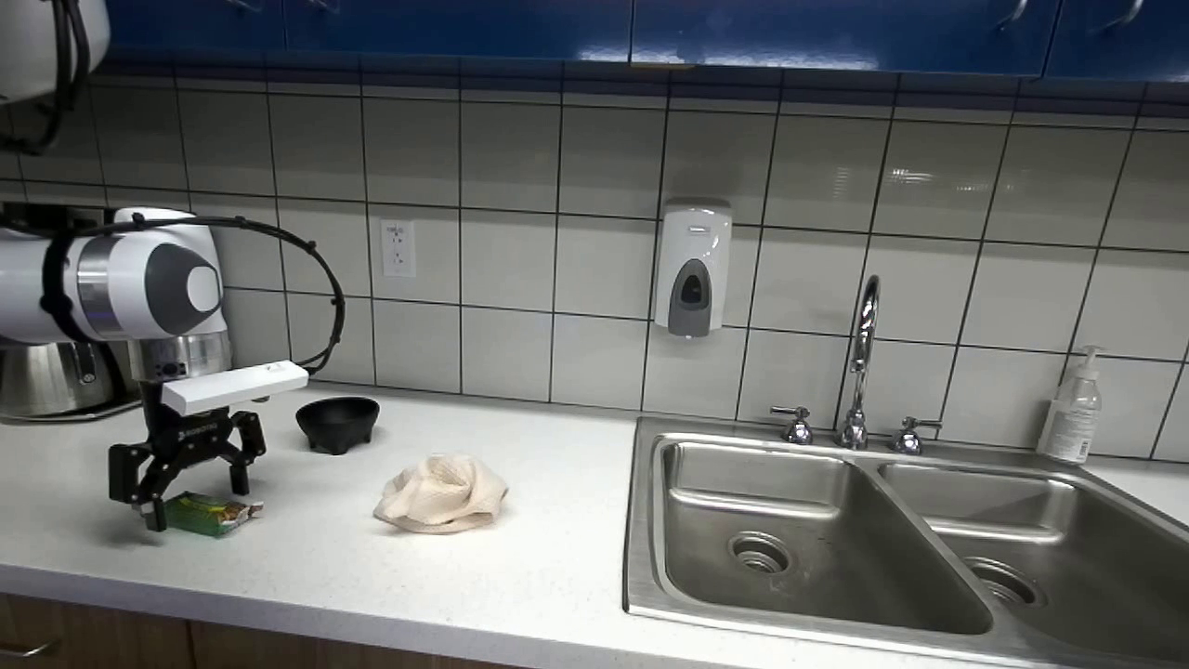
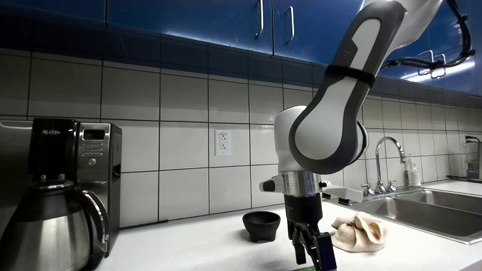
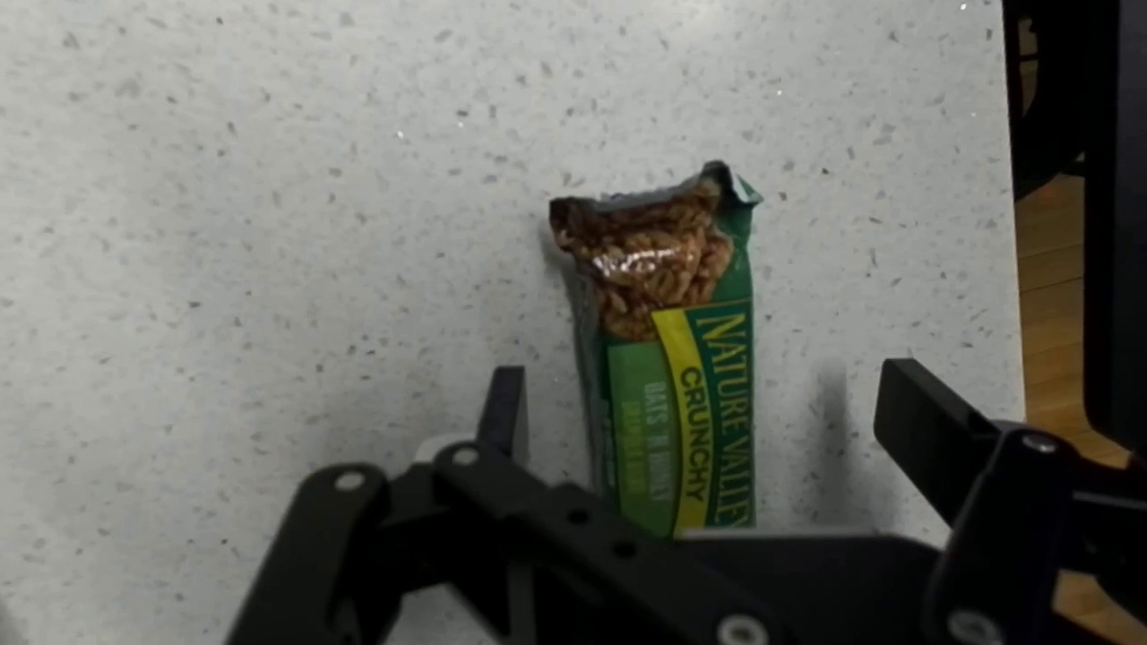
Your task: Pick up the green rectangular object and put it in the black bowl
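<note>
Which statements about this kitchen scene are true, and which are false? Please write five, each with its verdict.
In the wrist view, the Nature Valley granola bar shows between the open fingers. True.
The beige cloth lies apart from the black bowl. True.
The granola bar lies inside the bowl. False: it lies on the countertop.
A chrome faucet rises at the back of the double sink. True.
The cloth hangs over the faucet. False: it lies on the countertop.

A speckled white countertop (image 1: 557, 576) is carrying a green snack bar (image 3: 668, 376), an upright black bowl (image 1: 338, 426), a crumpled beige cloth (image 1: 443, 494) and a coffee maker (image 2: 94, 169).
</note>
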Available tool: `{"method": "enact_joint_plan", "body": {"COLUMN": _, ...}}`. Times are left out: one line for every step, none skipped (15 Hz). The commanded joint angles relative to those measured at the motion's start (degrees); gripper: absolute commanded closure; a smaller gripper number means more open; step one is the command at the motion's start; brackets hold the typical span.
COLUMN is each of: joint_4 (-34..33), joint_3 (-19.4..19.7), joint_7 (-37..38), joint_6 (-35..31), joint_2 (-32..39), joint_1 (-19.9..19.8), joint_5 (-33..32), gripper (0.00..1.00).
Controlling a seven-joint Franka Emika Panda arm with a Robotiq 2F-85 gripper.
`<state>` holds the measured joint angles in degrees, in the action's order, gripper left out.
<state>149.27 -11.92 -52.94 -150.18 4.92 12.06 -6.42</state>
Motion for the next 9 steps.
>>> {"method": "enact_joint_plan", "body": {"joint_4": -0.53, "joint_3": -0.66, "joint_7": 0.82, "joint_6": -0.91, "joint_2": 0.39, "joint_1": -0.24, "joint_5": -2.26, "gripper": 0.0}}
{"method": "enact_joint_plan", "body": {"joint_4": -0.51, "joint_3": -0.67, "joint_7": 0.74, "joint_6": -1.19, "joint_2": 0.56, "joint_1": -0.21, "joint_5": -2.85, "gripper": 0.0}}
{"method": "enact_joint_plan", "body": {"joint_4": -0.48, "joint_3": -0.62, "joint_7": 1.06, "joint_6": -1.65, "joint_2": 0.8, "joint_1": -0.17, "joint_5": -3.59, "gripper": 0.0}}
{"method": "enact_joint_plan", "body": {"joint_4": -0.47, "joint_3": -0.66, "joint_7": 0.7, "joint_6": -2.01, "joint_2": 1.01, "joint_1": -0.22, "joint_5": -3.86, "gripper": 0.0}}
{"method": "enact_joint_plan", "body": {"joint_4": -0.49, "joint_3": -0.67, "joint_7": 0.6, "joint_6": -2.36, "joint_2": 1.26, "joint_1": -0.25, "joint_5": -4.31, "gripper": 0.0}}
{"method": "enact_joint_plan", "body": {"joint_4": -0.52, "joint_3": -0.68, "joint_7": 0.5, "joint_6": -2.76, "joint_2": 1.52, "joint_1": -0.29, "joint_5": -4.66, "gripper": 0.0}}
{"method": "enact_joint_plan", "body": {"joint_4": -0.57, "joint_3": -0.69, "joint_7": 0.44, "joint_6": -3.05, "joint_2": 1.75, "joint_1": -0.33, "joint_5": -4.96, "gripper": 0.0}}
{"method": "enact_joint_plan", "body": {"joint_4": -0.58, "joint_3": -0.72, "joint_7": 0.4, "joint_6": -3.36, "joint_2": 1.96, "joint_1": -0.36, "joint_5": -5.21, "gripper": 0.0}}
{"method": "enact_joint_plan", "body": {"joint_4": -0.57, "joint_3": -0.77, "joint_7": 0.26, "joint_6": -3.72, "joint_2": 2.17, "joint_1": -0.42, "joint_5": -5.29, "gripper": 0.0}}
